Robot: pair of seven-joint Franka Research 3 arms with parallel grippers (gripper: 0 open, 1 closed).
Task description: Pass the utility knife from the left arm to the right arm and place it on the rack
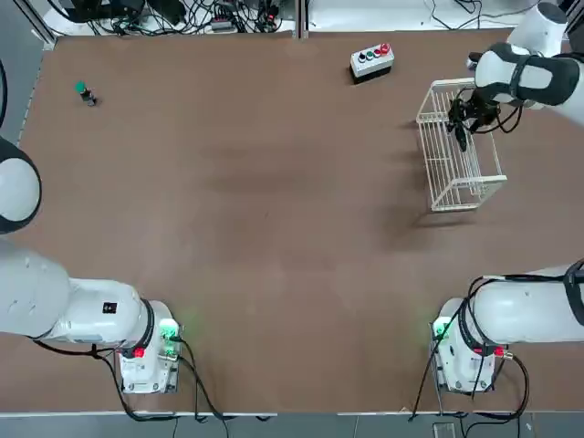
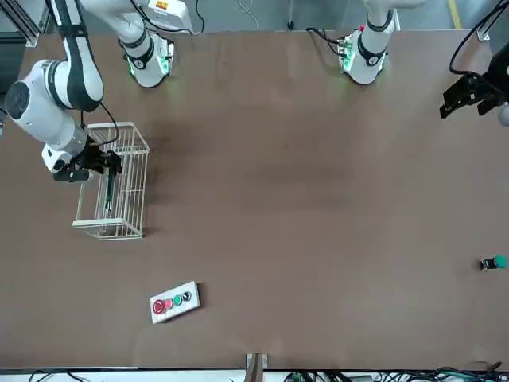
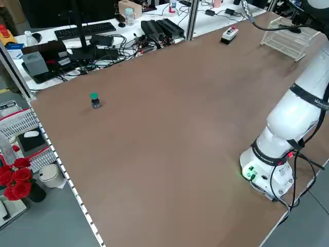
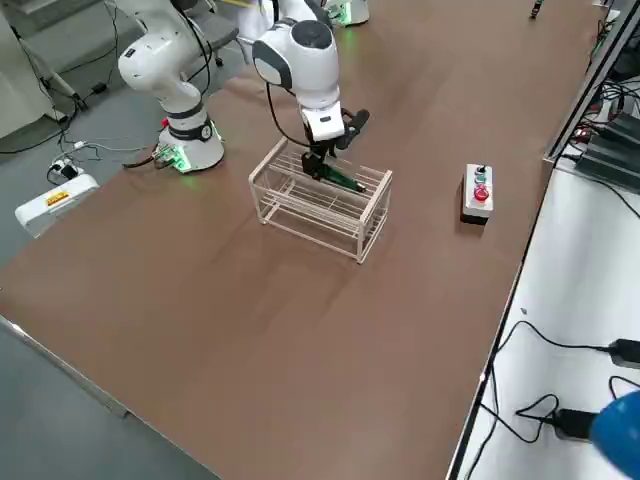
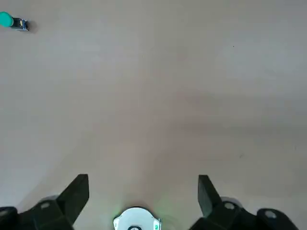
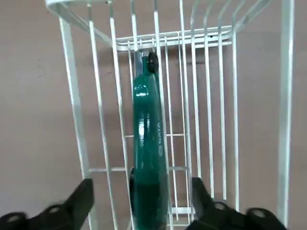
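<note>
The utility knife (image 6: 146, 143), slim and dark green, lies lengthwise on the top bars of the white wire rack (image 6: 211, 96), which stands at the table's far right (image 1: 456, 187). My right gripper (image 6: 141, 184) hovers just over the knife's near end, open, with a finger on each side and a gap to both. From the right side the knife (image 4: 340, 178) shows resting across the rack (image 4: 320, 215) under the right gripper (image 4: 325, 150). My left gripper (image 5: 144, 179) is open over bare table on the left side, holding nothing.
A small green-topped knob (image 1: 85, 92) stands near the far left corner. A grey button box (image 1: 372, 60) sits at the back, left of the rack. Cables run along the far edge beyond the table.
</note>
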